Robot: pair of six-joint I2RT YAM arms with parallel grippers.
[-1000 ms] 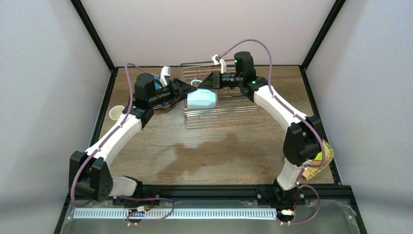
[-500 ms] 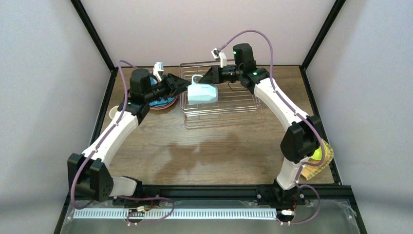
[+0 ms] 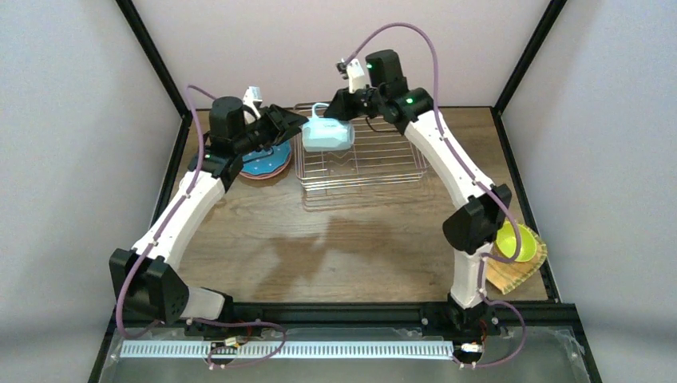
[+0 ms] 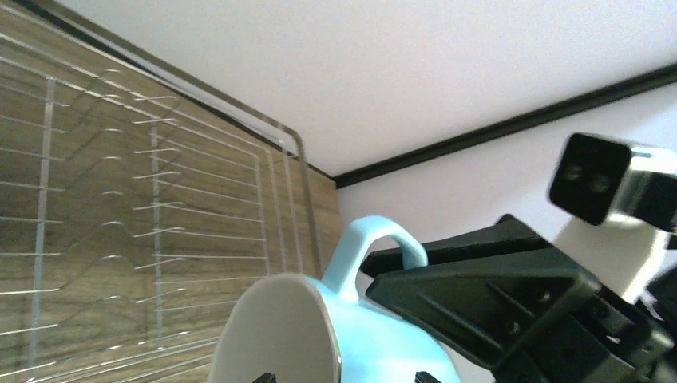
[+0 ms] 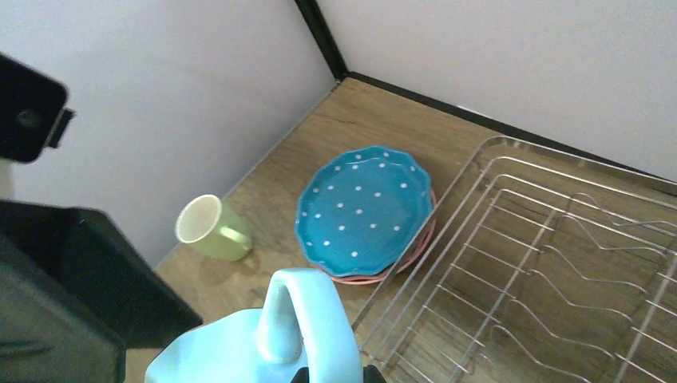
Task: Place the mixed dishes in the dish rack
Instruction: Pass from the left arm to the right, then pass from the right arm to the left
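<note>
My right gripper [image 3: 334, 112] [image 5: 331, 373] is shut on the handle of a light blue mug [image 3: 327, 134] [image 5: 263, 351]. The mug hangs on its side above the back left corner of the wire dish rack [image 3: 375, 163] [image 5: 559, 263]. My left gripper [image 3: 297, 124] [image 4: 343, 377] is open, its fingertips on either side of the mug's body [image 4: 383, 351]. A blue dotted plate [image 5: 363, 211] [image 3: 267, 163] rests on a pink plate [image 5: 383, 275] left of the rack. A pale green mug [image 5: 211, 229] stands upright near the left wall.
A lime bowl [image 3: 515, 241] sits on a woven tan plate [image 3: 519, 271] at the table's right edge, behind my right arm's elbow. The black frame posts and walls close in the back corners. My left arm's black wrist [image 5: 48, 303] fills the right wrist view's lower left.
The right arm has lifted the light blue mug further up and toward the back left. The open left gripper rose alongside it. The lime bowl is now uncovered.
</note>
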